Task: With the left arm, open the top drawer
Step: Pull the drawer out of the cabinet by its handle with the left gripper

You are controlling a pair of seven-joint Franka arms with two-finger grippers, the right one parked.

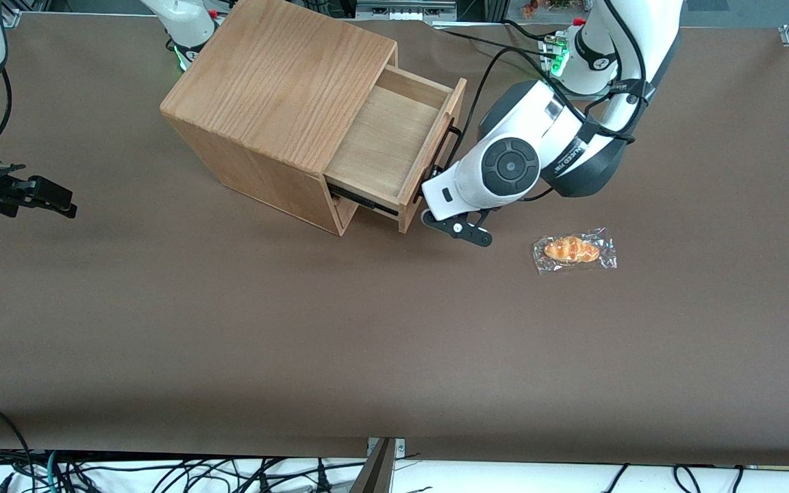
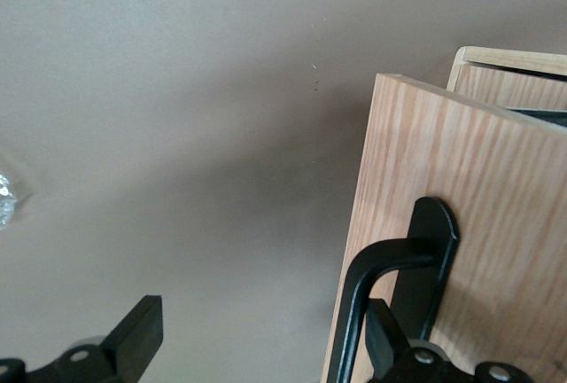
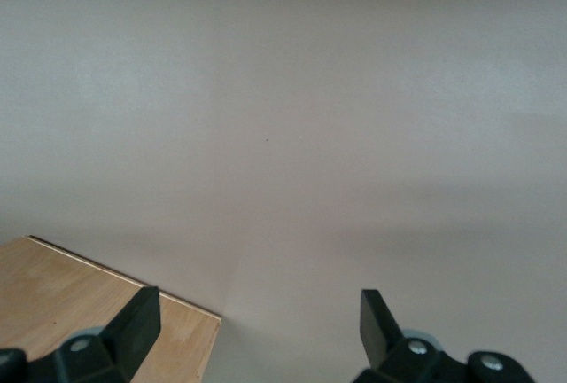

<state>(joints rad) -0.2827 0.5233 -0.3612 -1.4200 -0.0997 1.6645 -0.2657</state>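
Top drawer (image 1: pixel 381 147) stands pulled well out of the wooden box (image 1: pixel 278 89), pale inside showing. At the drawer's front, the left arm (image 1: pixel 538 147) holds its gripper (image 2: pixel 257 347), fingers (image 2: pixel 133 334) spread wide, one tucked inside the black bar handle (image 2: pixel 372 290). A wrapped pastry (image 1: pixel 572 250) lies on the surface (image 1: pixel 394 342) near the drawer's front.

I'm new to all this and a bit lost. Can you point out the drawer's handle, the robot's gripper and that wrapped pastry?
black bar handle (image 2: pixel 354 299), left wrist view, its curved bar.
gripper (image 2: pixel 257 339), left wrist view, between its open fingers, at the handle.
wrapped pastry (image 1: pixel 572 250), front view, its golden middle.
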